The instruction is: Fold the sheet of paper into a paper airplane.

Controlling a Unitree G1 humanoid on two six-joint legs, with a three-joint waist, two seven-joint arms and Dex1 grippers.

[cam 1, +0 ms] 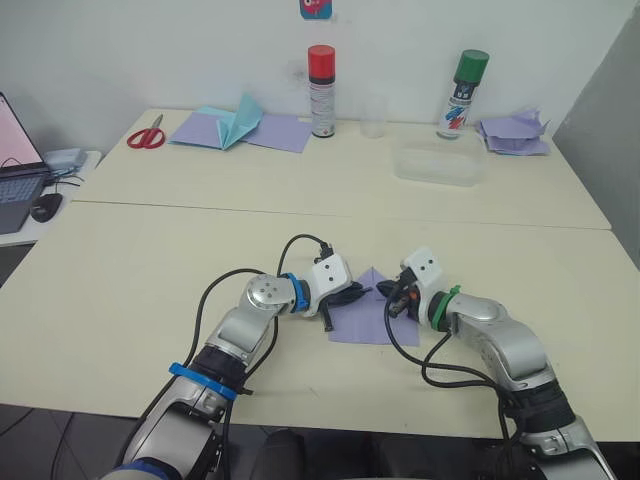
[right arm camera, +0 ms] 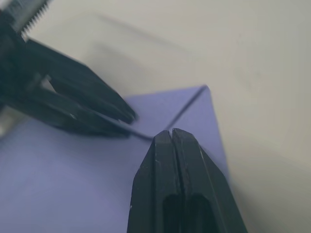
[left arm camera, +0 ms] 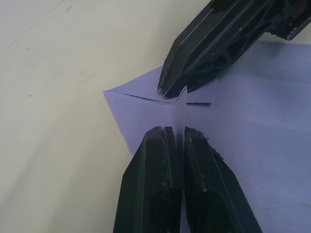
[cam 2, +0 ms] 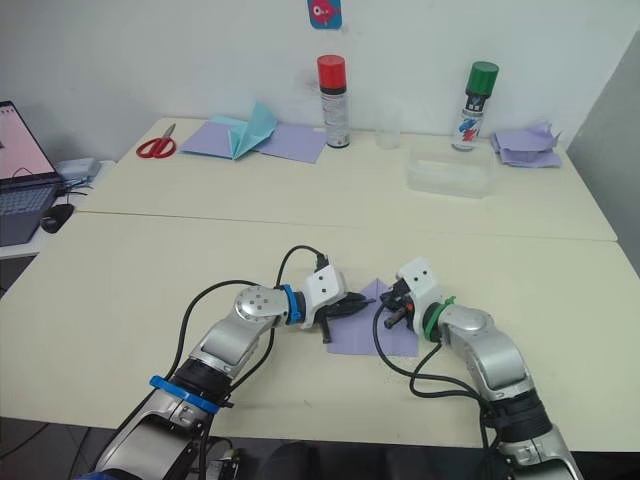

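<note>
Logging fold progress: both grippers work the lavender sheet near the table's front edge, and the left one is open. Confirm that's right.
Not quite: the left gripper is shut on a raised flap of the lavender sheet, as the left wrist view shows. The rest holds.

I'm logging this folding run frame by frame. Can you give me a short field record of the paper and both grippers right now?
paper: sheet of paper on the near table, far end folded to a point
left gripper: shut on a raised fold of the sheet near the point
right gripper: fingers together, tip at the sheet near the point
folding stage: early, no airplane shape yet
</note>
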